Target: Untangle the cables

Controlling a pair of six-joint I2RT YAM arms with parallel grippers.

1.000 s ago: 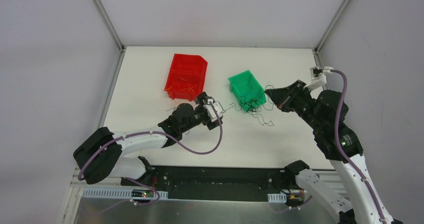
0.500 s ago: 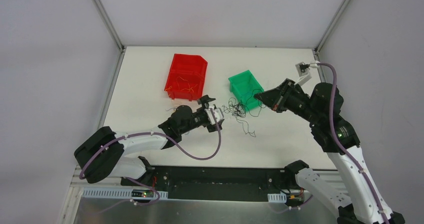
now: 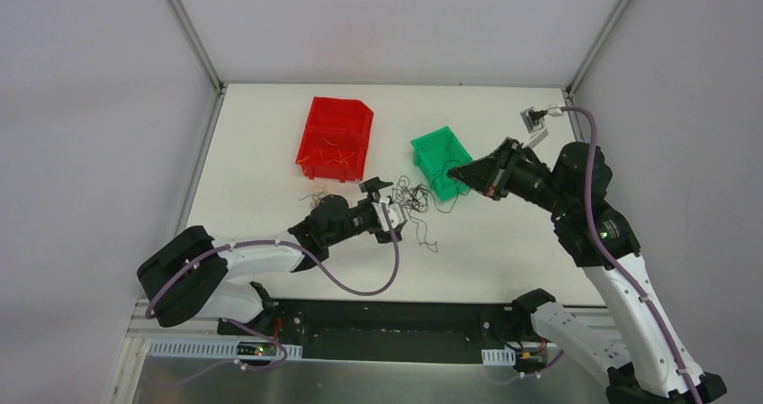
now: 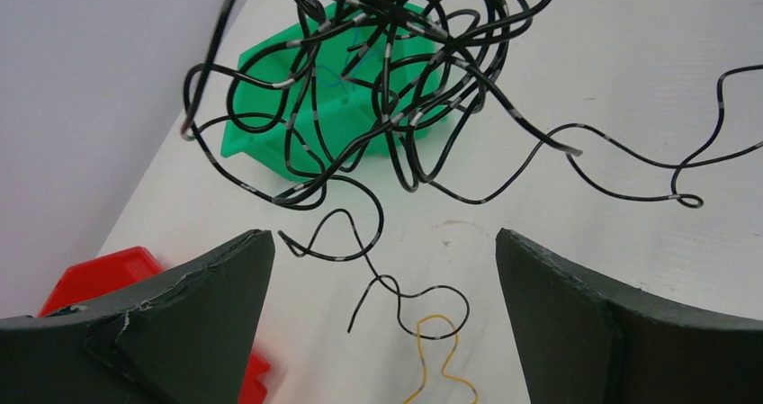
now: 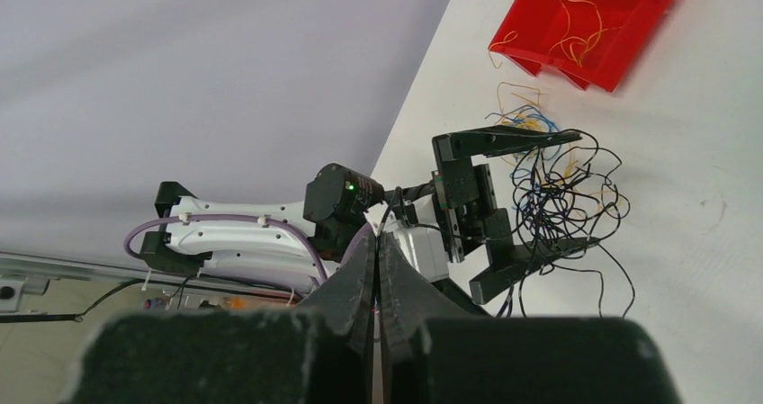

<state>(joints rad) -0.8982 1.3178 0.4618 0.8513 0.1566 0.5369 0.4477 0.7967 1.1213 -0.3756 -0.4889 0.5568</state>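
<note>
White bench (image 3: 261, 161), grey walls around. Finding one: left gripper (image 3: 389, 209) at full spread, nothing clamped. Finding two: right gripper (image 3: 455, 175) closed tight, hovering over near edge of green bin (image 3: 439, 155), thin dark strand pinched at tip. Finding three: cables (image 3: 416, 201) form loopy dark clump off green bin's near-left corner, just ahead of left gripper; loose tails lie between its fingers (image 4: 198, 314). Whether clump clears bench: cannot tell. Yellow strands in red bin (image 3: 335, 134), left of green bin.
</note>
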